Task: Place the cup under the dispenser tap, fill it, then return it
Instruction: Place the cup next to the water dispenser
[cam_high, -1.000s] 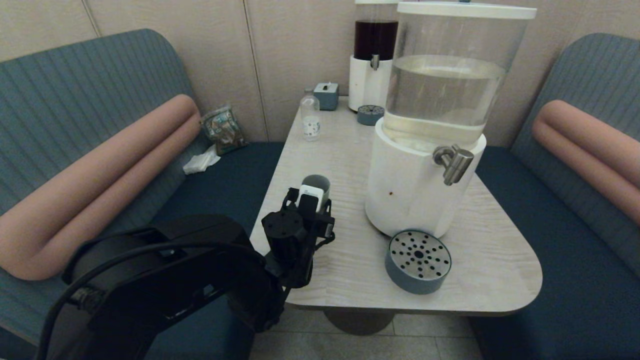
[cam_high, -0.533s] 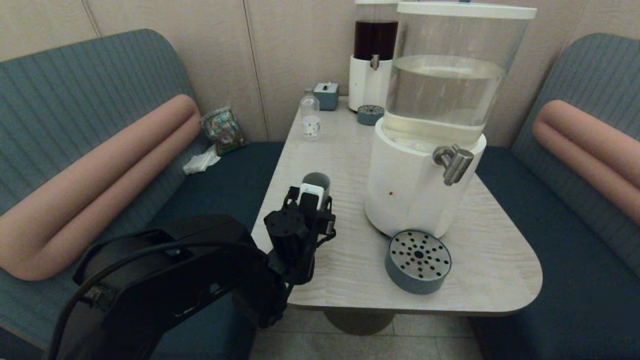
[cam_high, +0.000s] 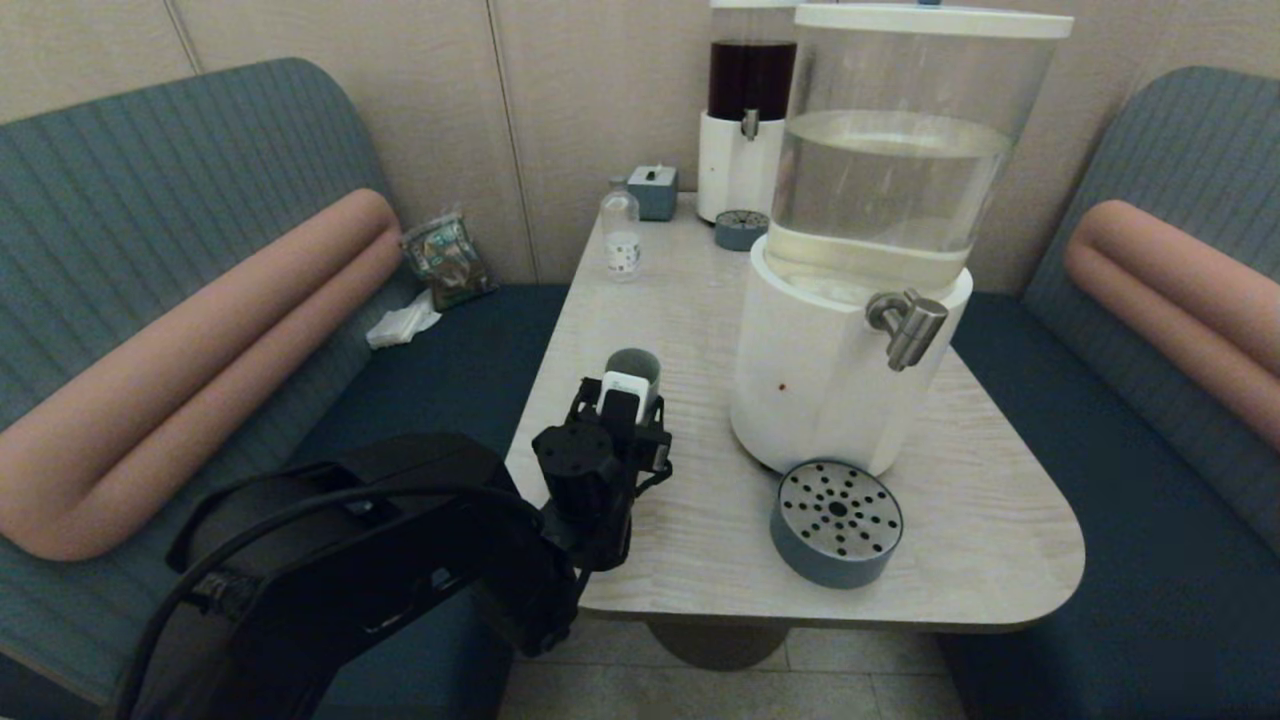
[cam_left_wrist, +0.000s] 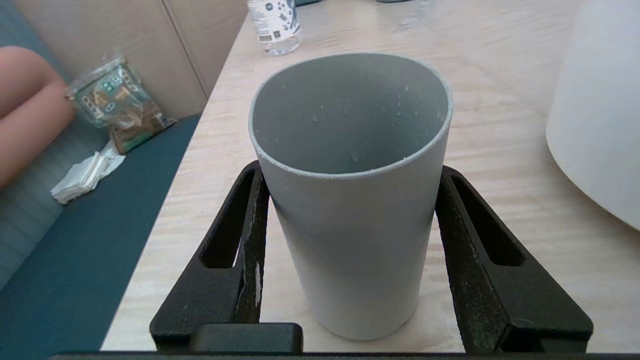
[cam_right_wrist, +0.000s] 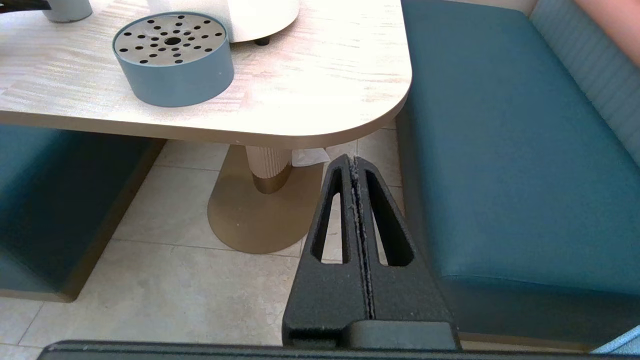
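The grey-blue cup (cam_high: 632, 366) stands upright on the table's left part, well left of the dispenser tap (cam_high: 908, 325). My left gripper (cam_high: 628, 388) reaches in from the near side, and the arm hides the cup's lower half in the head view. In the left wrist view the cup (cam_left_wrist: 350, 200) sits between the two black fingers (cam_left_wrist: 250, 220), which touch its sides just under the rim; the left gripper (cam_left_wrist: 350, 172) is shut on it. Droplets cling to its inner wall. My right gripper (cam_right_wrist: 354, 161) is shut on nothing, parked low off the table's near right corner.
A round blue drip tray (cam_high: 836, 520) with a perforated steel top lies under the tap, before the white dispenser base (cam_high: 810, 390). At the back stand a small clear bottle (cam_high: 620, 238), a grey box (cam_high: 653, 190) and the dark-liquid dispenser (cam_high: 748, 120). Benches flank the table (cam_high: 700, 290).
The left arm's elbow and upper links have crept a little to the right. The gripper and the cup stay almost where they were.
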